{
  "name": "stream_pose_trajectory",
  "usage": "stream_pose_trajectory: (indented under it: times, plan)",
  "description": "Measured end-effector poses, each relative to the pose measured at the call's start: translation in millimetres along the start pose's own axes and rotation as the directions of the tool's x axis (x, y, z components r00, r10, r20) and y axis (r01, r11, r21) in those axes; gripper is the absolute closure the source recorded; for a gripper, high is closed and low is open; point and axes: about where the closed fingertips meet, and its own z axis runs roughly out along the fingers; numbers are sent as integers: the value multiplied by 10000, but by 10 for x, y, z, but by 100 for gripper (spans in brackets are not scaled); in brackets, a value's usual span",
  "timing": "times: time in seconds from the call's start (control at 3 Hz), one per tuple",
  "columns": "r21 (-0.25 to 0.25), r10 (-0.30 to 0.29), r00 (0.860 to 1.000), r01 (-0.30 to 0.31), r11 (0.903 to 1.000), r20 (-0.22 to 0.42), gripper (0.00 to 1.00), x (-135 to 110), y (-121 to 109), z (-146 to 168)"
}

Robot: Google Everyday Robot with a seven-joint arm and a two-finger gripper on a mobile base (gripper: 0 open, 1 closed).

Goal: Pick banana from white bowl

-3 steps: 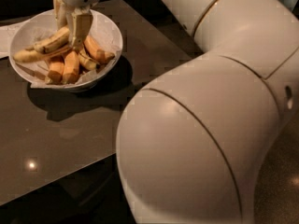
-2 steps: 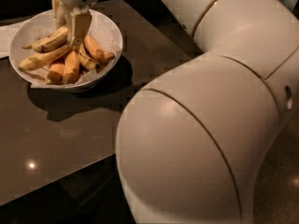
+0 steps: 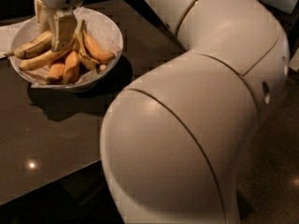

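Observation:
The white bowl point(image 3: 113, 31) stands at the top left on a dark table point(image 3: 56, 139) and is lined with crinkled white paper. The speckled banana point(image 3: 32, 45) lies across the bowl's left side, its right end running under my gripper. My gripper point(image 3: 52, 29) reaches down at a slant into the bowl from above, right at that end of the banana. Its wrist covers the back of the bowl.
A second long banana point(image 3: 41, 59) lies just below the first. Another yellow banana point(image 3: 97, 48) and short orange fruits point(image 3: 69, 69) fill the bowl's right and front. My big white arm point(image 3: 196, 125) fills the right half. White paper point(image 3: 6, 34) lies left of the bowl.

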Motion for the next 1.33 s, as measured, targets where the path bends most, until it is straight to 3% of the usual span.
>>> stream_pose_trajectory:
  times: [0.33,0.67,1.0,1.33]
  plan:
    - [-306,-147,9985,163,9994,524,100,-193,-29,115]
    - [-223,-483,9946,505,9985,916,100,-573,79,101]
    - [-124,-480,9946,493,9987,922,100,-576,64,104]
    - [19,-136,9936,135,9999,1117,100,-636,215,80]
